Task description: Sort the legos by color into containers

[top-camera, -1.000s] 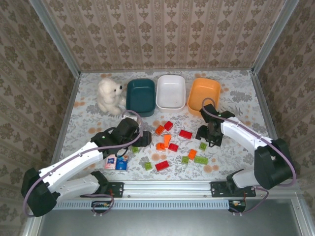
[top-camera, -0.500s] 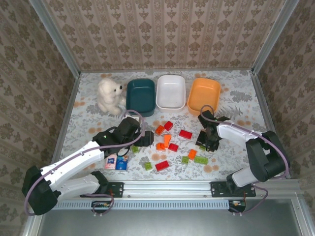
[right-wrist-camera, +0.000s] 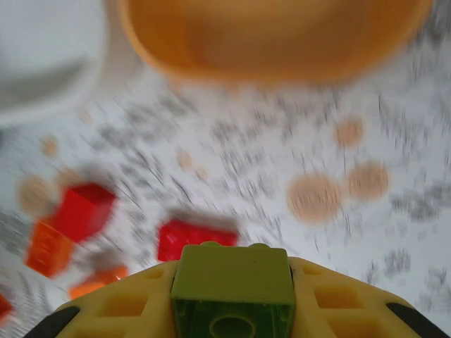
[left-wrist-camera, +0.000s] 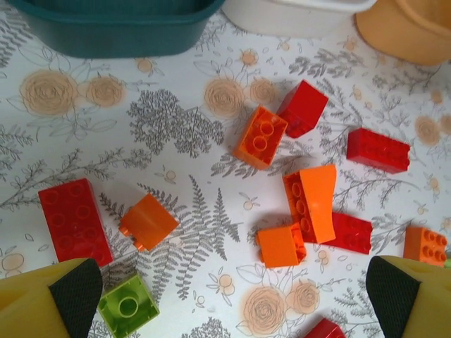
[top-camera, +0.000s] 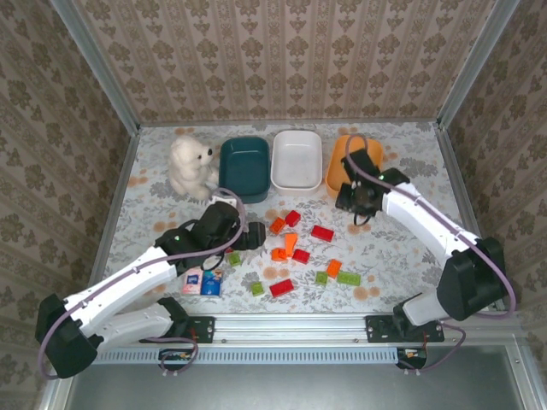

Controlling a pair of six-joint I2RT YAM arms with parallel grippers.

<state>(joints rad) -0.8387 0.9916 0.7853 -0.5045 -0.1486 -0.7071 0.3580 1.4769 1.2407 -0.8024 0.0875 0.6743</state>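
Right tool [right-wrist-camera: 232, 310] first: it's closed tight on a lime brick [right-wrist-camera: 232, 278], pinched between the yellow fingers with its open underside facing the wrist camera. Straight ahead at twelve o'clock sits the orange bowl [right-wrist-camera: 275, 35], and the white bowl [right-wrist-camera: 42, 49] is off at ten. That wrist view is blurred. From overhead the right tool [top-camera: 355, 202] hangs by the orange bowl's [top-camera: 369, 158] near left corner, above the bench [top-camera: 414, 166].

Over to the left tool [left-wrist-camera: 236, 292]: fingers spread wide, nothing between them, high over the scattered bricks. A green square brick [left-wrist-camera: 128, 305] lies just inside the left pad [left-wrist-camera: 74, 296]. A red oblong [left-wrist-camera: 74, 220] and an orange wedge [left-wrist-camera: 148, 222] sit at ten o'clock. A cluster of orange bricks [left-wrist-camera: 310, 202] lies between twelve and one, with a red brick [left-wrist-camera: 349, 232] touching it. At the far edge, eleven o'clock, is the teal bowl [left-wrist-camera: 106, 28].
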